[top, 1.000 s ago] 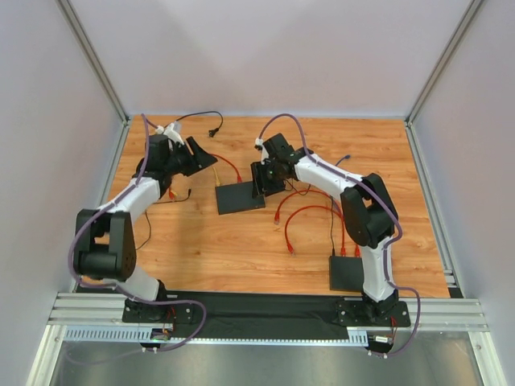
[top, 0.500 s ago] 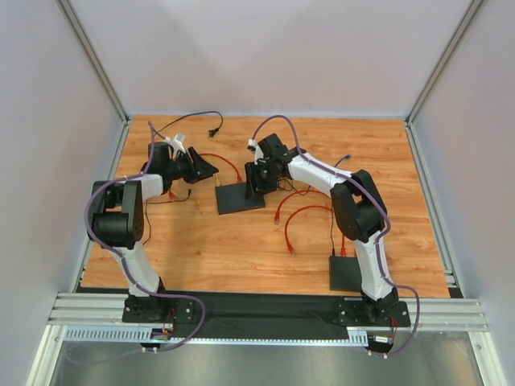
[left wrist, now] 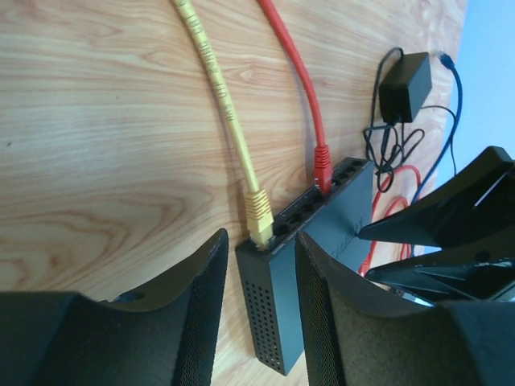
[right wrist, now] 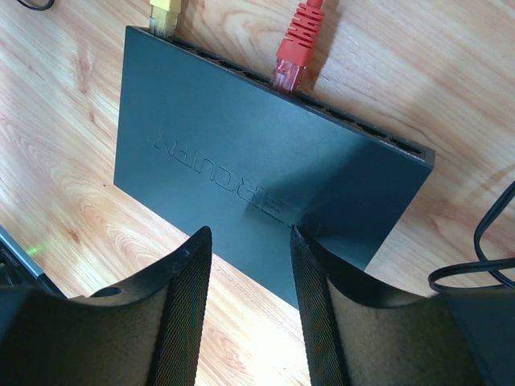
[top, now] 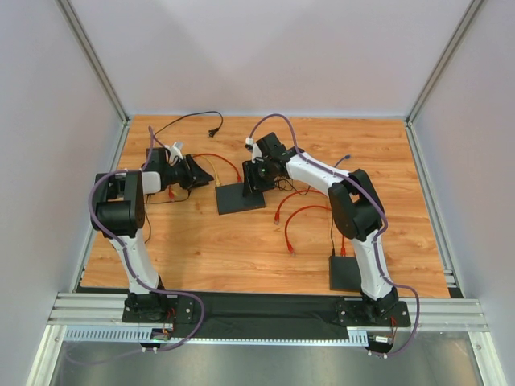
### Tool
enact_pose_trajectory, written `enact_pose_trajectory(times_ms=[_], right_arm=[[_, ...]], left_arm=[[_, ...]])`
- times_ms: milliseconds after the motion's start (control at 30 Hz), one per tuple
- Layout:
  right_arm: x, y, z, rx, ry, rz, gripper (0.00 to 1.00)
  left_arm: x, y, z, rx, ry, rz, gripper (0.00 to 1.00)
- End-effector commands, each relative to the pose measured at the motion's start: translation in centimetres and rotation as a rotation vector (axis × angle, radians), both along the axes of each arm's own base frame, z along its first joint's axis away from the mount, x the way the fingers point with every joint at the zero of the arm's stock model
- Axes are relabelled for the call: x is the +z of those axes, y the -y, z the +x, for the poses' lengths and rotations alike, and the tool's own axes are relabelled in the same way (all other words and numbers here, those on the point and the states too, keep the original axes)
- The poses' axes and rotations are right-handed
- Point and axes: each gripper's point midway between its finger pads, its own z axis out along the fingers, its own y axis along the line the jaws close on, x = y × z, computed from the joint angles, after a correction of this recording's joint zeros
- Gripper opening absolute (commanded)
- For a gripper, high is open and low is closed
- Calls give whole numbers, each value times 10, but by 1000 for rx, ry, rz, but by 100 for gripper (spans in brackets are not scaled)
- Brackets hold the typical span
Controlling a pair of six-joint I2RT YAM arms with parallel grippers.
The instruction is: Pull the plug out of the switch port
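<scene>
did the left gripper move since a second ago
Yes. The left gripper has shifted toward the table's near edge and closer to the left end of the switch, which lies where it was.

Bright, even light fills my overhead view, with soft shadows. In my right wrist view, glare whitens the tabletop (right wrist: 251, 342) at bottom centre, and my dark fingers (right wrist: 181, 322) lose detail.
</scene>
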Motion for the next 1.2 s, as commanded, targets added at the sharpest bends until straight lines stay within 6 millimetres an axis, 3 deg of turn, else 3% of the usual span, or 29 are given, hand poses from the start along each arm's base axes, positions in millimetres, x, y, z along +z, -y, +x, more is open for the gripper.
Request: enact_pose_trajectory(times_ms=[0,167,733,1167], right_arm=[[-31,7,-10,23,-28,-81,46],[-29,7,-10,24,-27,-77,46],[-29,4,-11,31,-33,-61,45],[-29,4,-11,34,-31,-60,45]], left_arm=[[13,6,9,-65,53,-29,47],[8,4,11,-48,36,-22,46],[-6,27,7,-87,-38,-83,45],[-17,27,2,-88,-74,-71,41]])
